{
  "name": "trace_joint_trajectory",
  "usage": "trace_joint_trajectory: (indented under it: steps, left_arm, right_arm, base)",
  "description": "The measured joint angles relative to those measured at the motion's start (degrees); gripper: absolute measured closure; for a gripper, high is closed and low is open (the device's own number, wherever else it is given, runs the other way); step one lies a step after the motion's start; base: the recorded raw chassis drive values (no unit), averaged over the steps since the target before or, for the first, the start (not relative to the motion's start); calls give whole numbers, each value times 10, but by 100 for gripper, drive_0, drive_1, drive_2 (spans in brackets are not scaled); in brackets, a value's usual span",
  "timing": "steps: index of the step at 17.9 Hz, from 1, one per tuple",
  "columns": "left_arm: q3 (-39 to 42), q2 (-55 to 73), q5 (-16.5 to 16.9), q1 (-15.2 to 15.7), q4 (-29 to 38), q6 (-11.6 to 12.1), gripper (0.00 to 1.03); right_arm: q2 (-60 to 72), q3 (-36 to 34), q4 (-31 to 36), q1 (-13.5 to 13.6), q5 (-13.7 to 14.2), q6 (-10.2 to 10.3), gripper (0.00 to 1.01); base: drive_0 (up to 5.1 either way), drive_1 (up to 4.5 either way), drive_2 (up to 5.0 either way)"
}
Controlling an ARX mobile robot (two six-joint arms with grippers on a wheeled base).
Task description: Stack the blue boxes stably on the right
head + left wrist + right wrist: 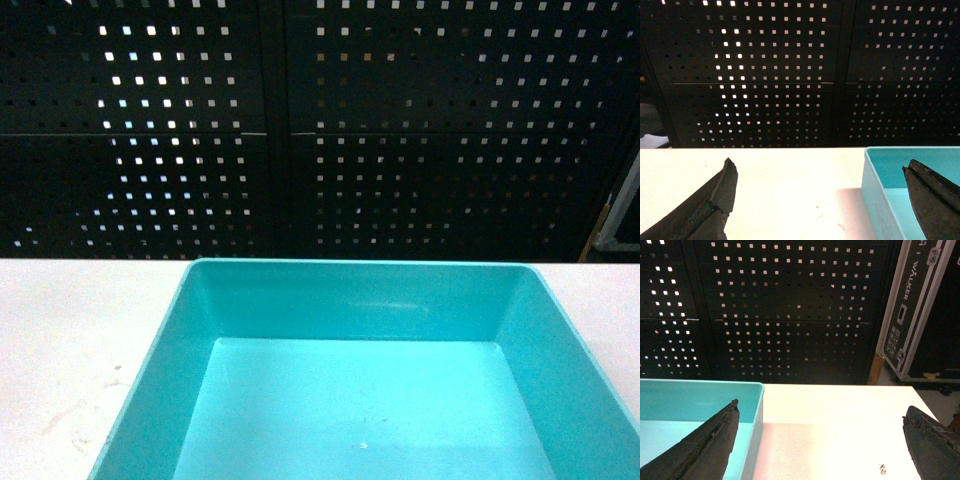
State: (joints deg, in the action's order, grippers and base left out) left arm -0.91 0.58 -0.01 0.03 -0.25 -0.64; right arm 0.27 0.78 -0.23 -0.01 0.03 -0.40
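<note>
A light turquoise bin (365, 380) sits on the white surface (70, 350), filling the lower middle and right of the head view. It is wide and shallow, with smooth sloped walls and a rounded rim, and its inside holds nothing that can be seen. Its near edge runs out of the bottom of the head view, so whether it rests on another bin cannot be told.

The left end effector (820, 200) is open, its two dark fingers (710, 205) spread wide. One finger hangs over the bare surface to the left of the bin; the other lies over the bin's inside, so the bin's left wall (877, 200) stands between them. Whether either finger touches the bin cannot be told.

The right end effector (822, 440) is open as well. Its left finger (705, 445) is over the inside of the bin, its right finger (935, 445) over the bare surface, and the bin's right wall (756, 430) stands between them.

Behind the surface stands a black perforated panel (320, 120). In the right wrist view a black case with metal edging (920, 315) leans at the far right, beyond the surface.
</note>
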Motion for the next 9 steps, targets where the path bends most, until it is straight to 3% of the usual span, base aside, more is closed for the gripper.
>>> trace_joint_trajectory:
  steps: [9]
  left_arm:
    - [0, 0, 0, 0, 0, 0, 5]
  right_arm:
    - [0, 0, 0, 0, 0, 0, 3]
  base:
    - [0, 0, 0]
